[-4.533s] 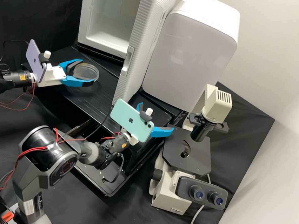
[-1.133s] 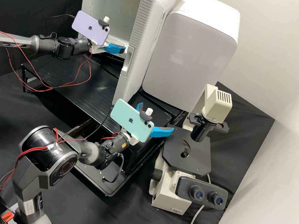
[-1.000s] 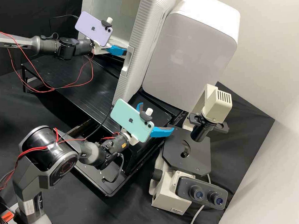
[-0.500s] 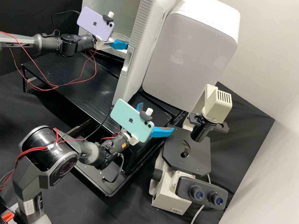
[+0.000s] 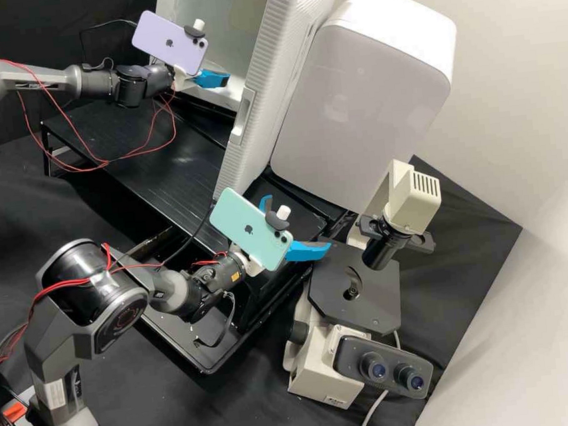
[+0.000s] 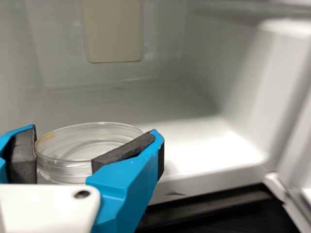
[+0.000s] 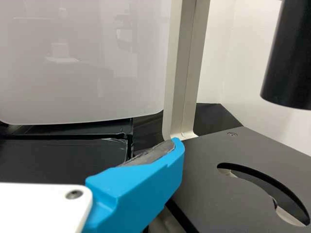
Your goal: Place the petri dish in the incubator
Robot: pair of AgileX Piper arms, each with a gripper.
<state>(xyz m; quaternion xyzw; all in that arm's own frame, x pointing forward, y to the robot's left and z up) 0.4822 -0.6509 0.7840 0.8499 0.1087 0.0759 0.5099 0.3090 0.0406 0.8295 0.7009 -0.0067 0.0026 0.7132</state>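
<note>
A clear petri dish [image 6: 87,145] sits low over the white floor [image 6: 209,141] of the incubator, just inside its front lip. My left gripper [image 6: 95,133] is shut on the petri dish, one dark pad at each side of the rim. In the high view the left gripper [image 5: 212,79] is at the incubator's opening [image 5: 212,19], beside the open ribbed door [image 5: 284,72]. My right gripper [image 5: 303,238] stands open and holds nothing, near the bench's front by the microscope stage [image 7: 233,165]. One of its blue fingers [image 7: 146,174] shows in the right wrist view.
A microscope [image 5: 364,352] with a black stage [image 5: 355,293] stands at the front right. A big white housing [image 5: 367,98] rises behind it. The black slatted shelf [image 5: 159,171] runs from the incubator toward the front. Red wires [image 5: 90,151] trail from the left arm.
The left arm carried the dish from over the shelf into the incubator's opening. In the last half second it drew back slightly. The right arm has not moved.
</note>
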